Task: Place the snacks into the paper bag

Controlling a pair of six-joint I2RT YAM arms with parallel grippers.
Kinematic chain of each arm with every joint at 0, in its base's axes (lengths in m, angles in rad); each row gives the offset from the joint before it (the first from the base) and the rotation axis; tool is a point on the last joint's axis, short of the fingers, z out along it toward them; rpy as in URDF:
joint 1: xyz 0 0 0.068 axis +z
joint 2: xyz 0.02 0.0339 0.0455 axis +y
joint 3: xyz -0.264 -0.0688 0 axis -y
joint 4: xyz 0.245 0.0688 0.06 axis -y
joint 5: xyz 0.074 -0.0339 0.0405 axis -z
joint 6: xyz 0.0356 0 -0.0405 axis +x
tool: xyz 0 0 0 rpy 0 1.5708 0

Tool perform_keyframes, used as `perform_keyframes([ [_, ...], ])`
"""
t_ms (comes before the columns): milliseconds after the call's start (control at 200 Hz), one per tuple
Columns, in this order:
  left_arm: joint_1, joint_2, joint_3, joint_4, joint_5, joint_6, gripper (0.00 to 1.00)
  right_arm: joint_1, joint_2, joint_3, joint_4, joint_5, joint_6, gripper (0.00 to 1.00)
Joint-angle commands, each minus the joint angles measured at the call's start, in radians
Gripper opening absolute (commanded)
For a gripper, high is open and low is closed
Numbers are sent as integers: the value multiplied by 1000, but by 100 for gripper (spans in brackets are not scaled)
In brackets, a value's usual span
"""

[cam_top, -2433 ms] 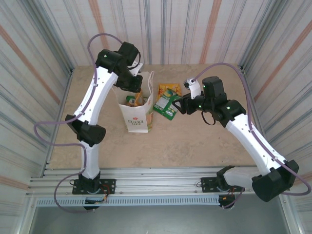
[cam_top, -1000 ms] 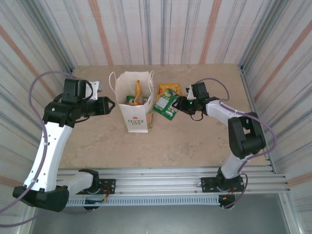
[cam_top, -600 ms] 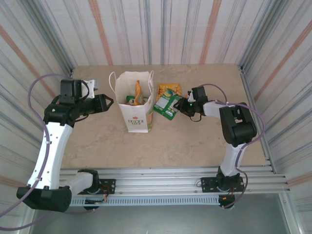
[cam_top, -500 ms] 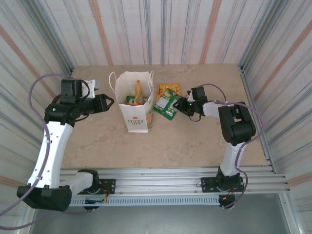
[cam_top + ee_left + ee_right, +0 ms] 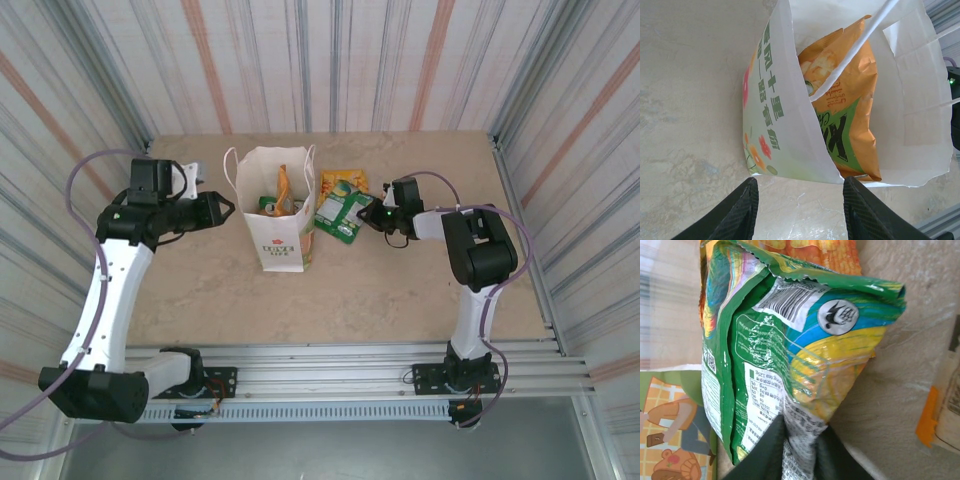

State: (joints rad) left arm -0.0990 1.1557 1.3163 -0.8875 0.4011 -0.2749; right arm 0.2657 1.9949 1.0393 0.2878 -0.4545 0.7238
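snack packet [image 5: 790, 355], green, long axis top-to-bottom, lower end cut off | right gripper [image 5: 800, 440] pinching it | left gripper [image 5: 799, 184] wide, empty

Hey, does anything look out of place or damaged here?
Nothing spilled or torn. The bag stands upright with an orange packet inside, but a handle lies across its mouth. The green packet is creased where the right tool pinches its edge.

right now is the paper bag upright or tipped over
Upright. The paper bag stands on its base on the table, mouth open upward, with an orange packet sticking up inside it.
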Motion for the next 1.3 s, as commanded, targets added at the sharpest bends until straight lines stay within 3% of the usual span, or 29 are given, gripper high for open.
perform_keyframes([
  [0,5,-7,31,0,24,6,49,-2,-39,-32,-25,4,-53,14],
  [356,5,-76,-50,97,107,2,50,3,-276,-118,-94,36,-193,3],
  [656,5,-132,-123,224,208,-17,51,2,-542,-208,-187,63,-306,0],
  [857,-2,-161,-191,391,358,-46,52,-2,-672,-238,-264,-19,-365,0],
  [1298,-97,-176,-225,518,416,15,56,-5,-928,-263,-292,-152,-489,0],
])
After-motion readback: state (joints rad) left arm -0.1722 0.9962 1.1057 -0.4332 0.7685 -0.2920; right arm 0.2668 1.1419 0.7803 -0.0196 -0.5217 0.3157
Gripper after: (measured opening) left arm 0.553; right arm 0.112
